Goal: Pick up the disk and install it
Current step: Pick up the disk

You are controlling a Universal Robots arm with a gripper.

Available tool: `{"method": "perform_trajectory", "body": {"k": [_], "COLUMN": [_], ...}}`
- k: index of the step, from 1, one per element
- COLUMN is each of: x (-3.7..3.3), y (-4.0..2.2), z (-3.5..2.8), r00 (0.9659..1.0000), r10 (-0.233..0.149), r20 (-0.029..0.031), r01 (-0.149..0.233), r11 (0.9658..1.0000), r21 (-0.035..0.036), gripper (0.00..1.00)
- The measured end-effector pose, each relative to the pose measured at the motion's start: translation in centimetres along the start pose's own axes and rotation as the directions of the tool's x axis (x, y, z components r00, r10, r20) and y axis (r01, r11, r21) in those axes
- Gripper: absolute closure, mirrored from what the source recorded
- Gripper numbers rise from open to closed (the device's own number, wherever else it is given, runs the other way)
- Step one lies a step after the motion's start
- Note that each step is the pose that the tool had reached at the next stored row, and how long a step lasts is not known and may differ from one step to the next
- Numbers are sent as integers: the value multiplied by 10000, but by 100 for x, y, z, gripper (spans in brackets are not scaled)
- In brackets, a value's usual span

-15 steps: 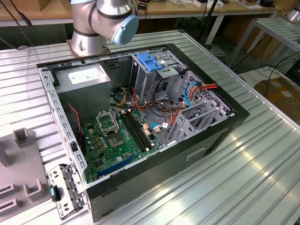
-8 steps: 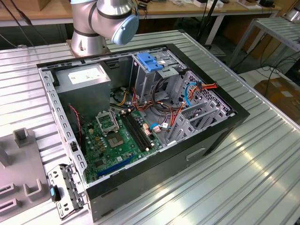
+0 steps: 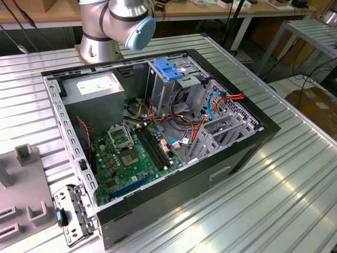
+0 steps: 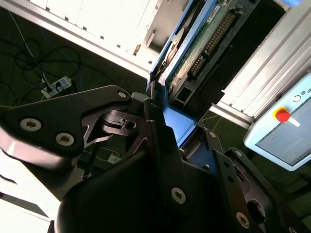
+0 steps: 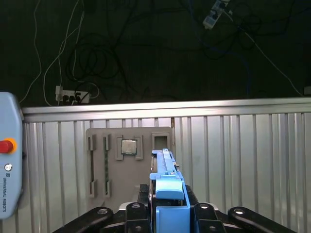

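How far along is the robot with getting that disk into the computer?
Done: the pick-up. In both wrist views the fingers of the gripper are shut on the disk, its blue rail between them. In hand: the disk is held facing the ribbed table, away from the computer case. Left: the install; in the exterior view the drive cage under the blue bracket has no disk going into it.

The white sticker (image 3: pixel 95 85) on the grey power-supply box (image 3: pixel 100 98) carries rows of print too fine for me to read in the exterior view. A line of dark capitals runs along the pale pendant (image 5: pixel 8 160) edge in the first wrist view, and a small white label (image 4: pixel 216 15) on the disk (image 4: pixel 197 53) perhaps bears print too.
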State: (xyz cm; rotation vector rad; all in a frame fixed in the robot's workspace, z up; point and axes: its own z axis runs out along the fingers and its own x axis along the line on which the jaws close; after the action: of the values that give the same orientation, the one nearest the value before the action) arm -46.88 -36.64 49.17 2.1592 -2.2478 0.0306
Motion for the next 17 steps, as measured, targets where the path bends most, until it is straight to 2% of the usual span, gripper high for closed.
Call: {"method": "perform_trajectory", "body": {"k": [17], "x": [5], "y": [1], "z": [-175], "r00": [10000], "r10": [0], "r20": [0], "r01": [0], "r11": [10000], "r21": [-1], "gripper": [63]}}
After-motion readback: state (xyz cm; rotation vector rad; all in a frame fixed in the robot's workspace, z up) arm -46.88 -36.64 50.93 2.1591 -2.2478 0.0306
